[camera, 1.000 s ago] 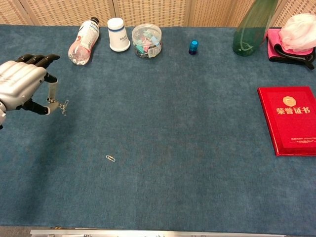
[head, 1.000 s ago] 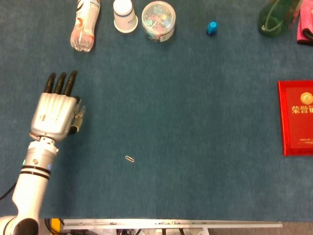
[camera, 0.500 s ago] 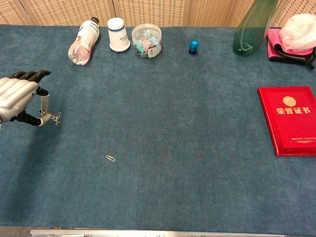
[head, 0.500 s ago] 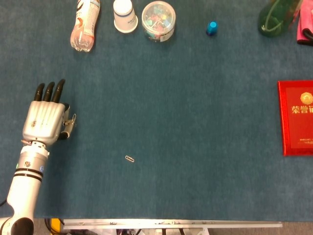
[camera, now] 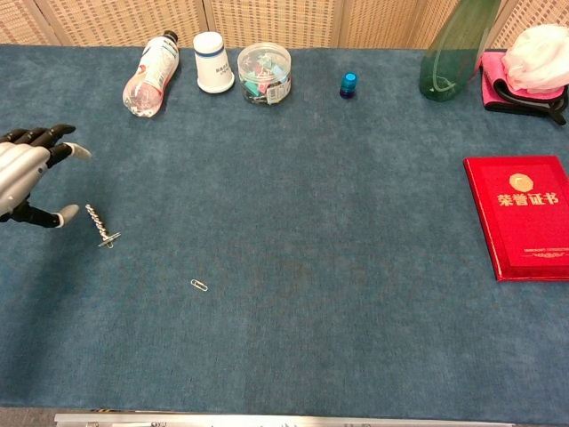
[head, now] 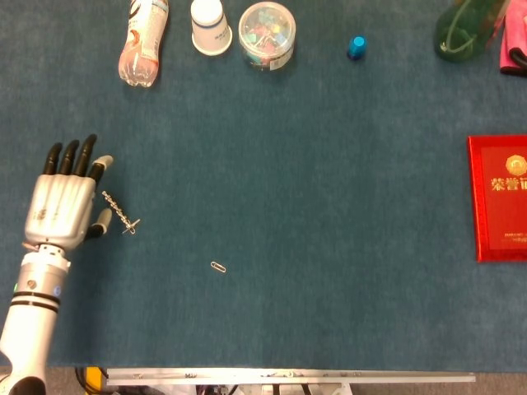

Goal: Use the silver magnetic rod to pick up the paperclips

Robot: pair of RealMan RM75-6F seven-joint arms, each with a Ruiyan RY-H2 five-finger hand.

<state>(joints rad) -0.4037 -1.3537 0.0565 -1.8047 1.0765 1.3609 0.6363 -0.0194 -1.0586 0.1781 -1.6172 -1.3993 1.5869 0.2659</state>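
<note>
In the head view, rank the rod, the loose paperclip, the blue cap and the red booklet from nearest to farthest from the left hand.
1. Rod: on the cloth just right of the left hand, not held.
2. Paperclip: lower centre-left.
3. Blue cap: far edge, right of centre.
4. Red booklet: right edge.

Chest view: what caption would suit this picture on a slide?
Left hand open beside the silver magnetic rod lying on the blue table, one loose paperclip nearby.
</note>
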